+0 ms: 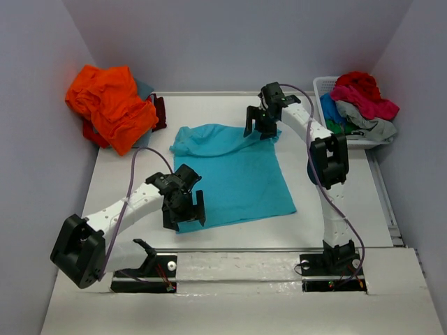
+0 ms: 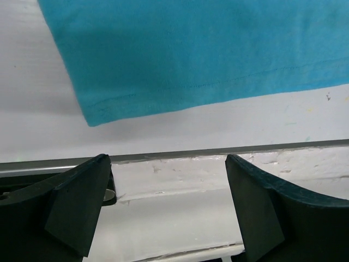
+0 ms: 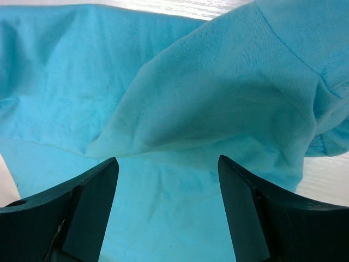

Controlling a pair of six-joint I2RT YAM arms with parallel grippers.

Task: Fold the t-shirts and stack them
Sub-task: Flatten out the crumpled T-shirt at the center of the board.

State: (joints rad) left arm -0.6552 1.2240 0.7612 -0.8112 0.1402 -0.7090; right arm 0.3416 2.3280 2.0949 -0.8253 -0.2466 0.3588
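The turquoise t-shirt (image 1: 237,174) lies spread in the middle of the tabletop (image 1: 349,202), hem toward the near edge and shoulders toward the far edge; the cloth is mostly flat, rumpled only at the far end.

The left gripper (image 1: 185,213) is at the shirt's near left corner; its fingers (image 2: 76,202) are spread wide with nothing between them; in the left wrist view the hem corner (image 2: 95,112) lies just beyond the fingertips, with bare tabletop and a metal edge strip (image 2: 218,151) between.

The right gripper (image 1: 260,128) is over the shirt's far right shoulder; its fingers (image 3: 82,213) are likewise spread apart, pinching nothing; below them the sleeve (image 3: 218,98) lies folded in over the body of the shirt; whether the tips touch the cloth cannot be told.

At the far left corner an orange t-shirt (image 1: 108,105) sits heaped on top of a slate grey t-shirt (image 1: 144,89) and a maroon t-shirt (image 1: 159,112).

At the far right corner a white basket (image 1: 323,87) holds a crumpled heap: a red t-shirt (image 1: 356,82) on top, a pink t-shirt (image 1: 374,106) beside it, a light grey t-shirt (image 1: 370,127) lower, and a green t-shirt (image 1: 337,128) showing at the near side.
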